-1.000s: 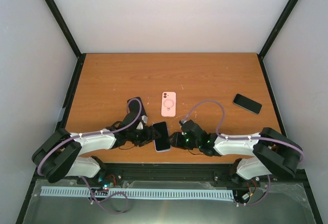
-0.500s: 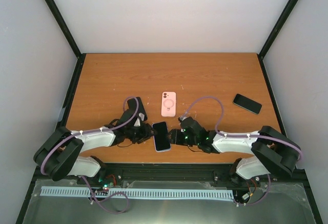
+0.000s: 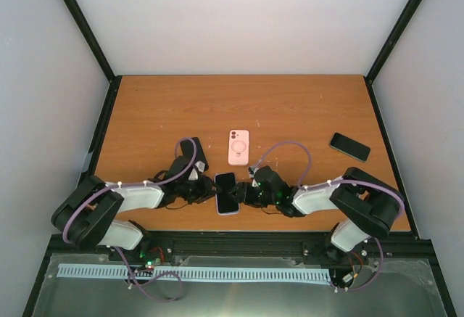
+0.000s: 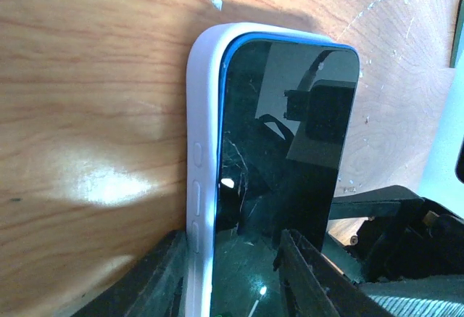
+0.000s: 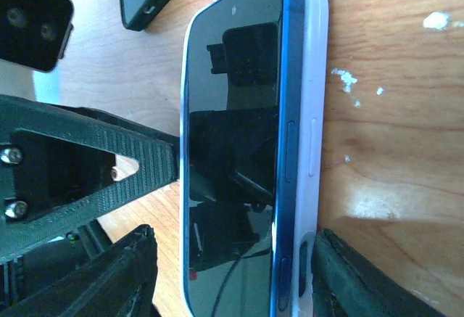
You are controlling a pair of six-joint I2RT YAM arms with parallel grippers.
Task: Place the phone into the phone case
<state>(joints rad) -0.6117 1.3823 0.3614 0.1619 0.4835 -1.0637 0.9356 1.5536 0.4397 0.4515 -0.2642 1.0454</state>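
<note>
The phone (image 3: 227,193), blue-framed with a dark screen, lies near the table's front edge between both grippers. It sits in a white phone case (image 4: 201,150), and in the right wrist view its blue edge (image 5: 284,136) stands proud of the case (image 5: 313,114). My left gripper (image 3: 209,190) straddles the left edge (image 4: 230,244): one finger is against the case's side and the other is over the glass, contact unclear. My right gripper (image 3: 246,194) is open round the other edge (image 5: 235,233); one finger touches the case, the other stands off the screen.
A pink case (image 3: 238,147) lies back-up just beyond the phone. A second black phone (image 3: 349,146) lies at the right. The table's front edge (image 3: 232,228) runs just behind both wrists.
Both arms have edged in toward the phone. The left jaws have narrowed round its edge and the right jaws have widened. The phone has shifted slightly.
</note>
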